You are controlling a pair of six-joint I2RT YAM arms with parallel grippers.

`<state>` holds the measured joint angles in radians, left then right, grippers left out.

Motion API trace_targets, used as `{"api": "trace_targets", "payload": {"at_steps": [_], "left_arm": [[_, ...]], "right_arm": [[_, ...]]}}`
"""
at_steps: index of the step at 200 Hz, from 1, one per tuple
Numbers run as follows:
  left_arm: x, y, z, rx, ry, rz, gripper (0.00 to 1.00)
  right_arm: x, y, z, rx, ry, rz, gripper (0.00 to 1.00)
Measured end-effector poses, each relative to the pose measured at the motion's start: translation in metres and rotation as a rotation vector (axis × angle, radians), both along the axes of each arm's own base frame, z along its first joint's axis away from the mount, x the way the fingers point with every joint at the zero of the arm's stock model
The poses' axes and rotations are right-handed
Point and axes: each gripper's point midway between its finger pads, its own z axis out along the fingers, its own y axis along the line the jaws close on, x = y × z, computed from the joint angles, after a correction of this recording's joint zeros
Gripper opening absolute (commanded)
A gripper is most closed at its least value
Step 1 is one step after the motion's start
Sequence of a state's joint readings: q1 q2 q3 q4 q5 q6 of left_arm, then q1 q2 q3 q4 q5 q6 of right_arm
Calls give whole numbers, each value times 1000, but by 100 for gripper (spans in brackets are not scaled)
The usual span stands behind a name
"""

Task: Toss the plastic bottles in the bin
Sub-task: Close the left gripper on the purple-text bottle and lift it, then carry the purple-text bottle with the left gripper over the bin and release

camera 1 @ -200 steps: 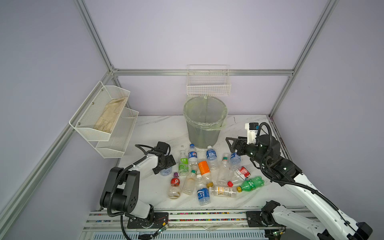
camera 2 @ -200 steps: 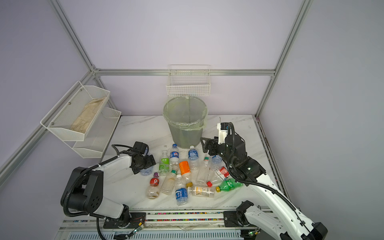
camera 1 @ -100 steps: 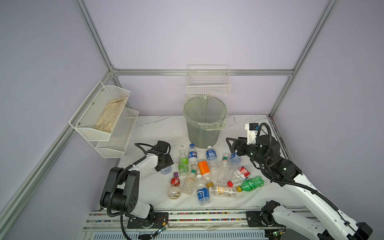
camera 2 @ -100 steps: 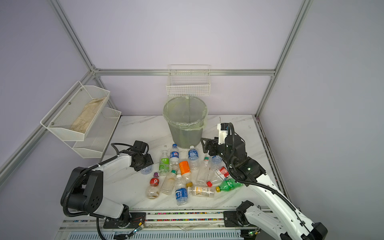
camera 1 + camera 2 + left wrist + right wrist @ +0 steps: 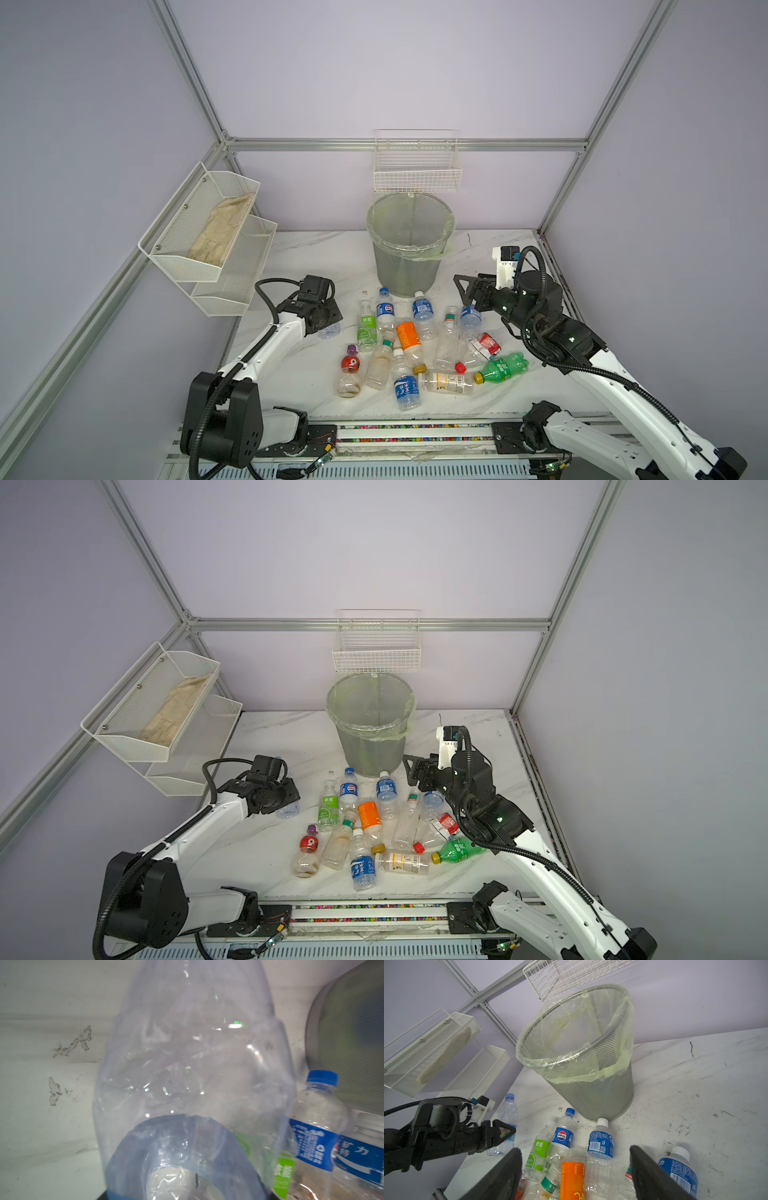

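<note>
Several plastic bottles (image 5: 415,345) lie in a heap on the marble table in front of the bin (image 5: 409,249) (image 5: 370,733) (image 5: 591,1095), a grey mesh basket lined with a pale green bag. Among them are an orange-labelled bottle (image 5: 407,336) (image 5: 572,1178) and an all-green one (image 5: 503,368). My left gripper (image 5: 326,322) (image 5: 286,800) is low at the heap's left edge, shut on a clear bottle (image 5: 331,331) (image 5: 187,1053) (image 5: 508,1113) with a pale blue cap. My right gripper (image 5: 461,289) (image 5: 575,1159) hangs open and holds nothing, above the heap's right side, just right of the bin.
A white wire basket (image 5: 417,170) hangs on the back wall above the bin. Two white mesh shelf trays (image 5: 232,266) jut from the left wall, with a beige cloth (image 5: 220,228) in the upper one. Frame posts stand at the back corners.
My left gripper's jaws have closed in on the clear bottle. The right arm has barely moved and stays open.
</note>
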<state>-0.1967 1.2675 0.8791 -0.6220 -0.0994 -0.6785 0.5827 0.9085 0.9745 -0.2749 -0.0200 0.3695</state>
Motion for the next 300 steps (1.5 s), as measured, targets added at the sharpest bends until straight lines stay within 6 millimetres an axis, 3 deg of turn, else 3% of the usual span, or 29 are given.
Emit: {"api": "trace_targets", "payload": {"at_steps": [39,78,97,115,135,146,171,300], "left_arm": [[5,-3,77,-20,-214,-34,29],[-6,-12,168,-50,-482,-106,28],[-26,-19,223,-81,-688,-168,26],[-58,-16,287,-95,-944,-202,23],[-97,-5,339,-83,-1179,-204,22],[-113,-1,358,-75,-1268,-205,21],[-116,-3,367,-57,-1306,-223,21],[-50,-40,339,-78,-1176,-353,21]], "right_arm": [[0,0,0,2,2,-1,83],[0,0,-4,2,11,-2,82],[0,0,-4,4,12,-3,82],[0,0,-4,5,13,-3,82],[0,0,-4,5,13,-3,82],[0,0,-4,6,14,-3,82],[0,0,-4,8,15,-4,82],[3,2,-9,2,29,-5,81]]}}
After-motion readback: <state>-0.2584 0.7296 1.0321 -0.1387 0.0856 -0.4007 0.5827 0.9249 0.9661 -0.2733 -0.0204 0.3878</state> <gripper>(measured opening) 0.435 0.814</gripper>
